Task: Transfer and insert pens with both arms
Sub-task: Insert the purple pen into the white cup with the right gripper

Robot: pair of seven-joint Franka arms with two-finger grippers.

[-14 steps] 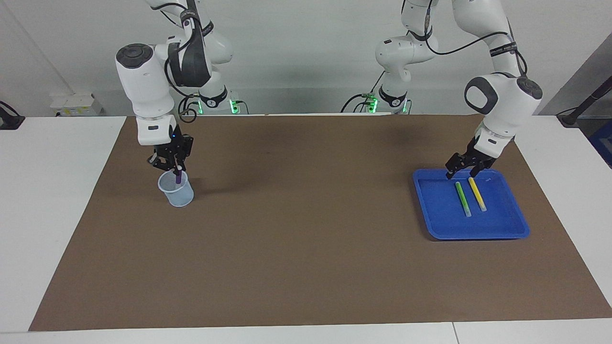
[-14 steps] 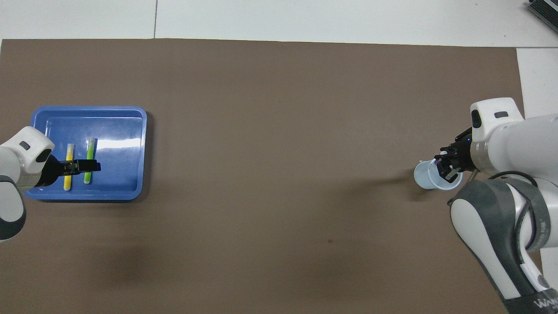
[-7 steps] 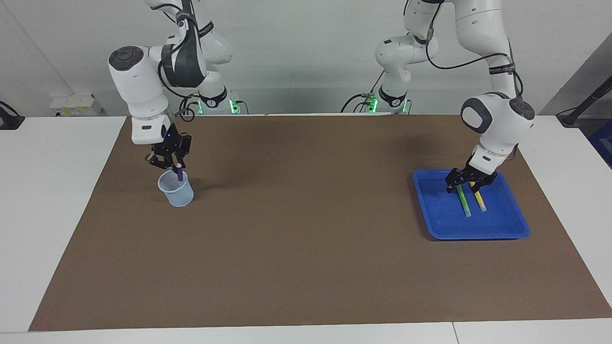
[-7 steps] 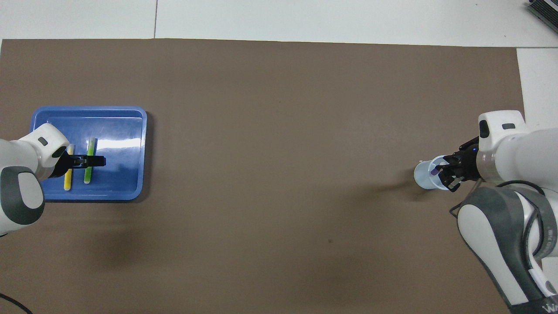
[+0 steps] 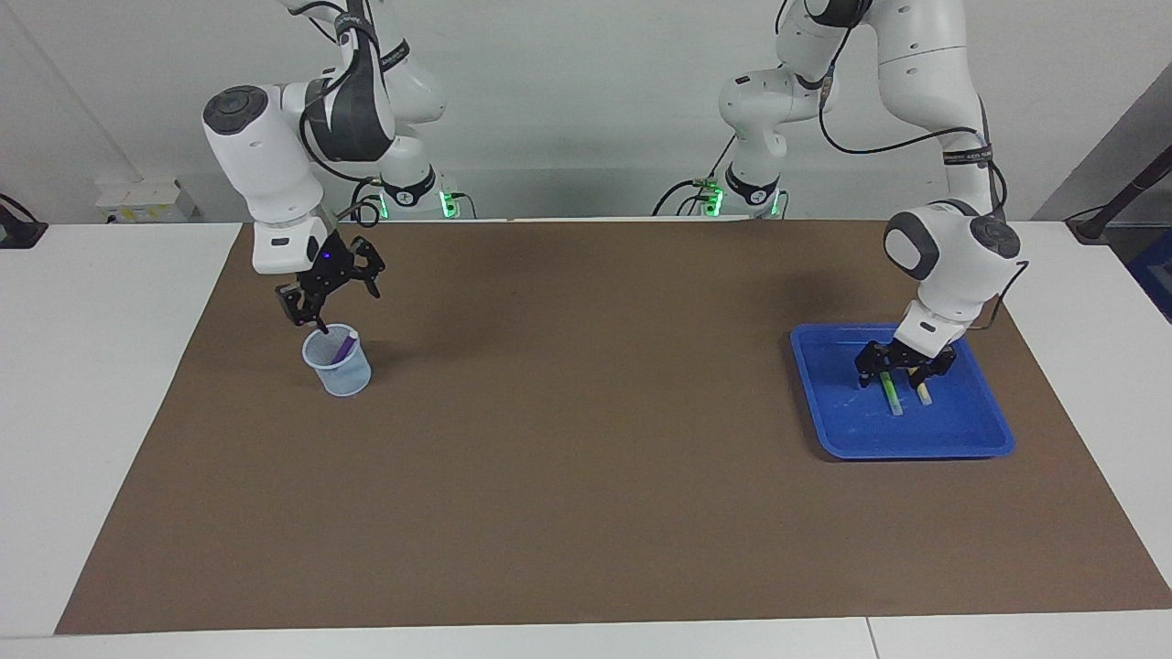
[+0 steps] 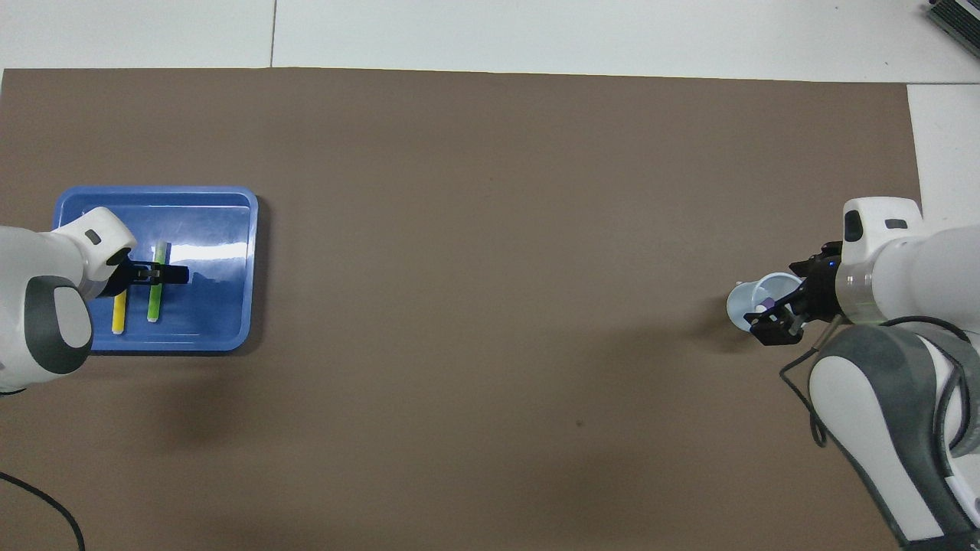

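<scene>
Overhead view: purple pen (image 6: pixel 763 308) leans in clear cup (image 6: pixel 746 314) under wide right tool (image 6: pixel 782 304); wide left tool (image 6: pixel 155 273) straddles green pen (image 6: pixel 155 295) beside yellow pen (image 6: pixel 119 314) in blue tray (image 6: pixel 222 229).

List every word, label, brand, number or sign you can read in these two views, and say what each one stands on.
Black band on the left arm: white lettering, too small to read.
Black band on the right arm: white lettering, too small to read.
Purple pen, green pen, yellow pen, cup, blue tray: no text can be made out.
Nothing else carries readable text.
</scene>
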